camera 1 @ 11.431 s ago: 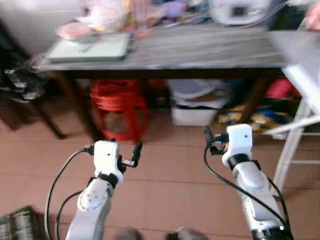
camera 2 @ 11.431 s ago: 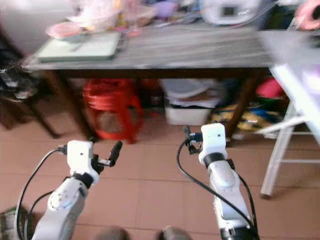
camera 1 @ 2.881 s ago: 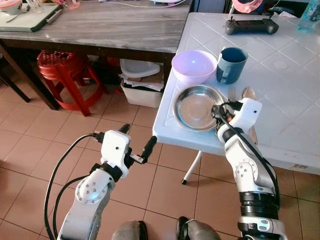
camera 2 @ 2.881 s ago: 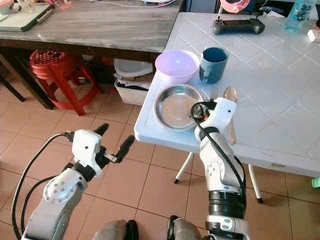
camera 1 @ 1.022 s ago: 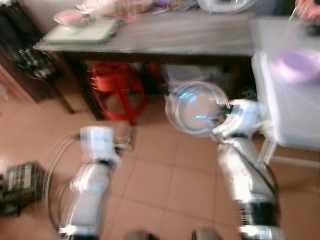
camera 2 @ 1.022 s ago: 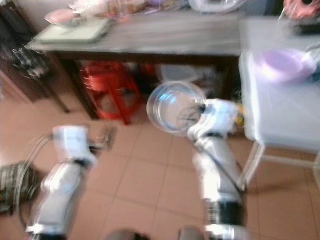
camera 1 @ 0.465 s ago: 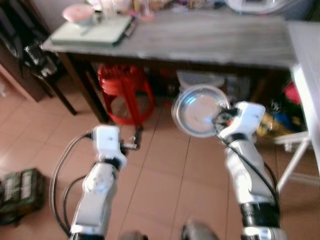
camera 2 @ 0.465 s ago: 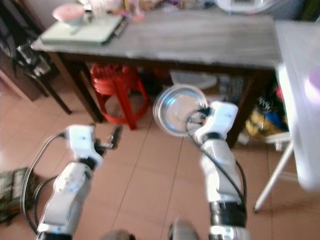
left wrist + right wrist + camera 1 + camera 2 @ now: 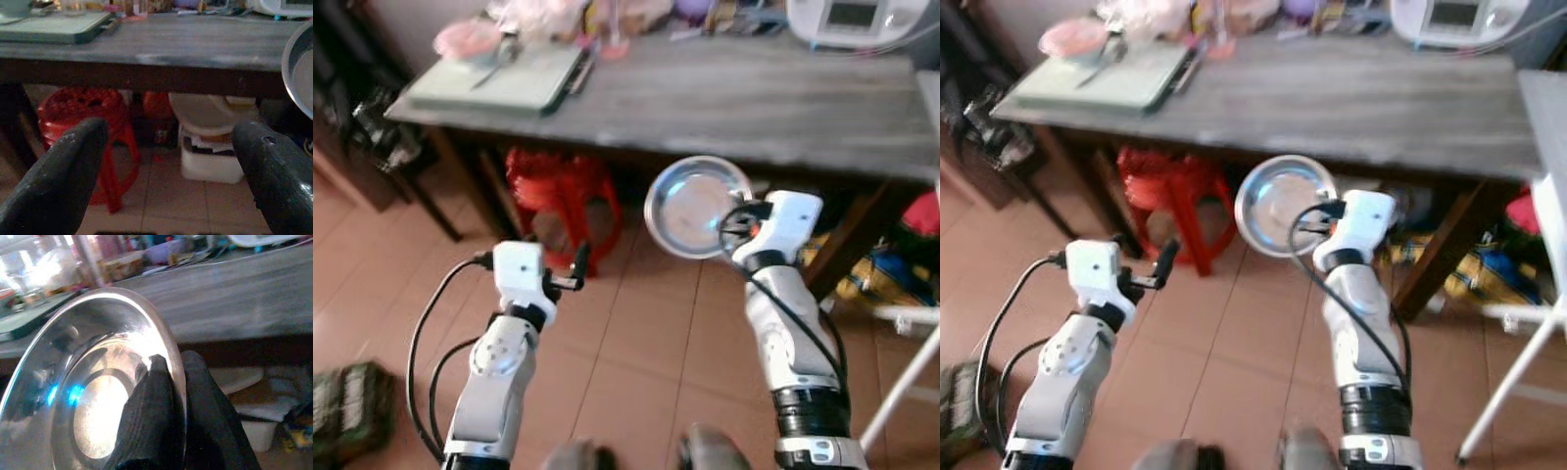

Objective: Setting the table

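Right end effector (image 9: 736, 217) pinches the plate (image 9: 695, 207) by its rim; it could slip before reaching the table (image 9: 724, 98). Left end effector (image 9: 578, 269) is open, empty.

Your two head views look forward and down on both arms, with the grey wooden table (image 9: 724, 93) across 12 o'clock. Your left wrist view looks level along its open fingers (image 9: 58, 171) at the table's front edge and the red stool (image 9: 88, 112). Your right wrist view sits very close behind the steel plate (image 9: 93, 382), the same tabletop beyond.
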{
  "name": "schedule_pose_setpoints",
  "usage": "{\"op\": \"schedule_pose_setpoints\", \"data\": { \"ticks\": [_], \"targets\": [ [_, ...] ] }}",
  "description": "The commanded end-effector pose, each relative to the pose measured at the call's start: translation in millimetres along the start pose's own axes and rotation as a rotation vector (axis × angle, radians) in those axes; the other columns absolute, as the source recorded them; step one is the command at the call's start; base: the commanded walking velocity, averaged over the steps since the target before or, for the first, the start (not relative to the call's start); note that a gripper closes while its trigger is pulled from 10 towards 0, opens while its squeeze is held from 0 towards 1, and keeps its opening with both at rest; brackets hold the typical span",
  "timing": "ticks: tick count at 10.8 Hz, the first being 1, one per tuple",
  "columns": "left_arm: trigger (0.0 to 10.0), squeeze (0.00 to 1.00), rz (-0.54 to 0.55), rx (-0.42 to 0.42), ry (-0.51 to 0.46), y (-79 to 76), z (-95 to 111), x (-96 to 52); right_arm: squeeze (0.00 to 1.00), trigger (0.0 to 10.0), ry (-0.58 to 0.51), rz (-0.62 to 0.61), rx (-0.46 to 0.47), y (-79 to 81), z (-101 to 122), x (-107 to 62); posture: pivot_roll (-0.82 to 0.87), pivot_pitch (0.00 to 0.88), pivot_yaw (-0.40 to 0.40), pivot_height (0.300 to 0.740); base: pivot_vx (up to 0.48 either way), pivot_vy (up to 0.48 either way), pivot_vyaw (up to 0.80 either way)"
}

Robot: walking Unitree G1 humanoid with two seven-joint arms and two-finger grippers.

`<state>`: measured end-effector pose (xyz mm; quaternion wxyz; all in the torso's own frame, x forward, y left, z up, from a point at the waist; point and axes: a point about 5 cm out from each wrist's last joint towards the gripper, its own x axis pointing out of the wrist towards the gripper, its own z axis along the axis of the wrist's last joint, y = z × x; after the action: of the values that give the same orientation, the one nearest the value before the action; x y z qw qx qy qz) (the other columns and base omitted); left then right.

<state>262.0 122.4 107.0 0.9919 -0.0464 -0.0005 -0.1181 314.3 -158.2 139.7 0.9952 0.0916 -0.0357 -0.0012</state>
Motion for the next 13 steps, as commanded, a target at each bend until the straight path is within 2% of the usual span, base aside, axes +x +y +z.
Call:
{"op": "schedule_pose_setpoints", "data": {
  "ticks": [1,8,10,12,13],
  "targets": [
    [10.0,0.00,-0.014,-0.003,0.000,-2.2,1,-0.2,0.00,10.0,-0.029,-0.009,-0.010,-0.6,7,2.7,0.00,0.100,0.080,0.740,0.480,0.000,0.00],
    [10.0,0.00,-0.004,0.007,-0.004,-0.2,1,1.7,0.00,10.0,-0.033,-0.076,-0.043,-8.8,10,9.8,0.01,0.099,0.078,0.740,0.480,0.000,0.00],
    [10.0,0.00,0.009,0.010,-0.003,1.1,1,0.9,0.00,10.0,-0.013,-0.124,-0.042,-15.2,8,11.2,0.01,0.100,0.075,0.740,0.150,0.000,-0.80],
    [10.0,0.00,0.032,-0.003,-0.006,4.4,1,-1.4,0.00,10.0,0.009,-0.141,-0.021,-14.7,3,9.8,0.01,0.101,0.069,0.740,0.000,0.000,-0.72],
    [10.0,0.00,0.060,-0.013,-0.005,7.6,1,-1.9,0.00,10.0,0.028,-0.150,-0.007,-13.8,0,10.4,0.02,0.103,0.068,0.740,0.000,0.000,0.00]
  ]
}}
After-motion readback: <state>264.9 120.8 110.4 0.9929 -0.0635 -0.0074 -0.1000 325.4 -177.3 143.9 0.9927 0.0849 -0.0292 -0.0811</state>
